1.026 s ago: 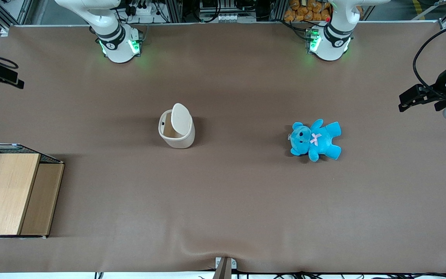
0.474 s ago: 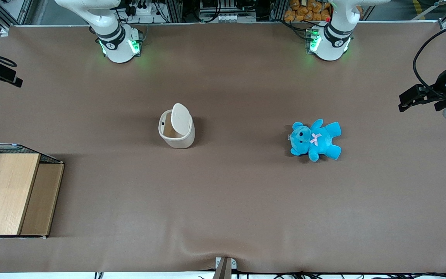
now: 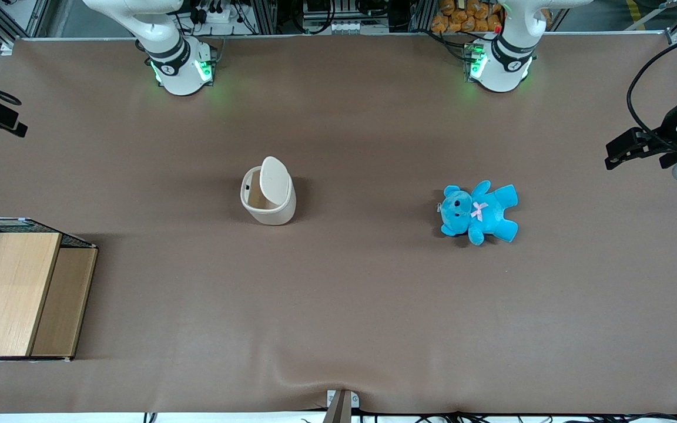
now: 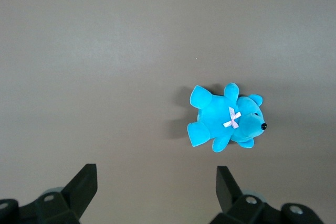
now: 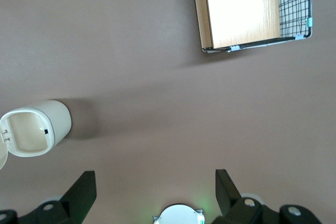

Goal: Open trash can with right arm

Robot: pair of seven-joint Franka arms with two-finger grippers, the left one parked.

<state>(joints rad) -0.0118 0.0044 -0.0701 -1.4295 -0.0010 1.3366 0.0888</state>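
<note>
The cream-white trash can [image 3: 268, 205] stands upright in the middle of the brown table, its flip lid [image 3: 274, 178] raised and the tan inside showing. It also shows in the right wrist view [image 5: 35, 128], open at the top. My right gripper [image 3: 12, 123] hangs at the working arm's end of the table, well away from the can and above the table. In the right wrist view the gripper [image 5: 155, 190] is open and empty, with its two black fingers [image 5: 83, 188] spread wide.
A wooden box with wire mesh [image 3: 21, 294] stands at the working arm's end, nearer the front camera; it also shows in the right wrist view [image 5: 247, 9]. A blue teddy [image 3: 479, 211] lies toward the parked arm's end. The right arm's base [image 3: 180, 70] stands at the table's back edge.
My right gripper has drifted a little farther out toward the working arm's end of the table. The trash can, its raised lid and the teddy have not moved.
</note>
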